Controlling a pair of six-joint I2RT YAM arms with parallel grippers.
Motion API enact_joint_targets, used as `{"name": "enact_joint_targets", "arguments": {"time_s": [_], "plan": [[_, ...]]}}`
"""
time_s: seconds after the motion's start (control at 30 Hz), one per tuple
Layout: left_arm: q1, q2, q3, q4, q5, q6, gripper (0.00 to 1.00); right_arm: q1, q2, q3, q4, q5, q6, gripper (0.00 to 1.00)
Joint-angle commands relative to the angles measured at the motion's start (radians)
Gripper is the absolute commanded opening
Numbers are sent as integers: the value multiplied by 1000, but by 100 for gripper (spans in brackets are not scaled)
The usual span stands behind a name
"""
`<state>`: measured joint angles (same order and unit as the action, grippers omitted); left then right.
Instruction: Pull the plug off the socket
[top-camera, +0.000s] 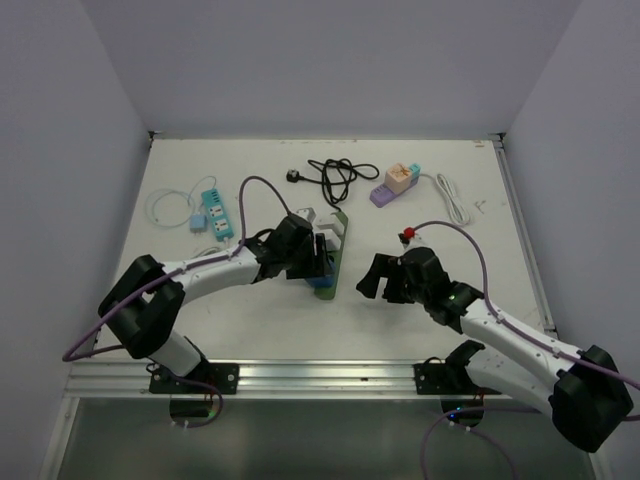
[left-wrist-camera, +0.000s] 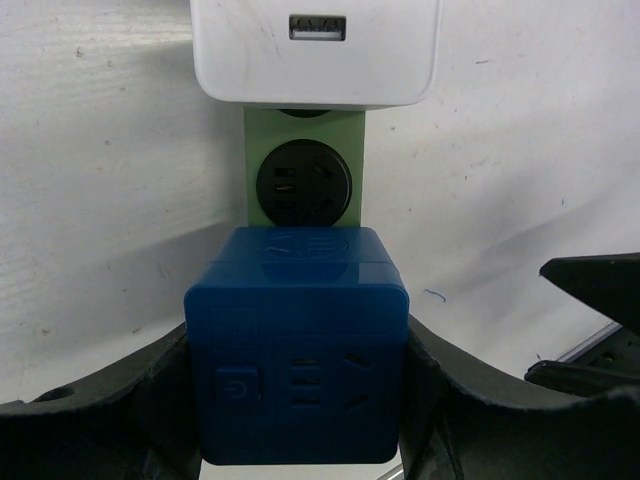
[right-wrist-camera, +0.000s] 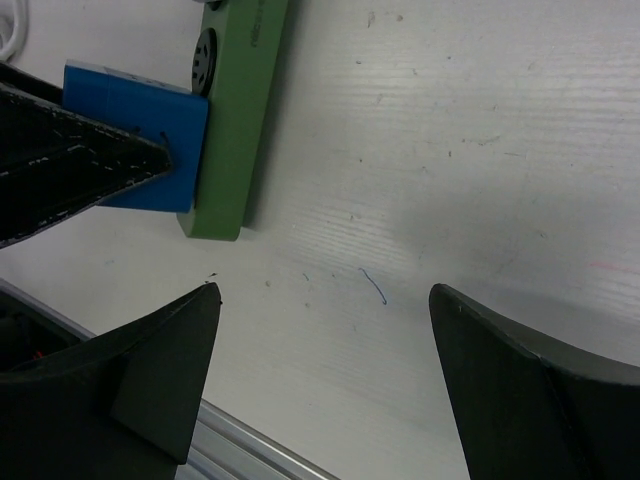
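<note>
Within the left end effector (left-wrist-camera: 303, 405) sits the blue plug (left-wrist-camera: 296, 330) — gripped.

We see two arms. The left arm (top-camera: 205, 270) and the right arm (top-camera: 505, 335) have white middle parts and fat black joints. A thin purple cable (top-camera: 241, 195) loops over each one. The left gripper (top-camera: 322, 262) and the right gripper (top-camera: 383, 282) are black. At the bottom of the right wrist view, the fingers (right-wrist-camera: 150, 370) look like dark, dull wedges.
</note>
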<state>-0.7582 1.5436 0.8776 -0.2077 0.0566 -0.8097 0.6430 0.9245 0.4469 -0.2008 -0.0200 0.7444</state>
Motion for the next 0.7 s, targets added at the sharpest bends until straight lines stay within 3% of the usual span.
{"name": "enact_joint_targets", "arguments": {"time_s": [0.0,0.37,0.67], "plan": [[13,19,63,60,2,-72,20,0,33,9,104,-43,26,88],[-24,88,158,68,-115,-172,20,27,220,16,279,-110,70,82],[-53,121,152,125,-115,-226,20,52,379,-13,509,-106,82,77]]}}
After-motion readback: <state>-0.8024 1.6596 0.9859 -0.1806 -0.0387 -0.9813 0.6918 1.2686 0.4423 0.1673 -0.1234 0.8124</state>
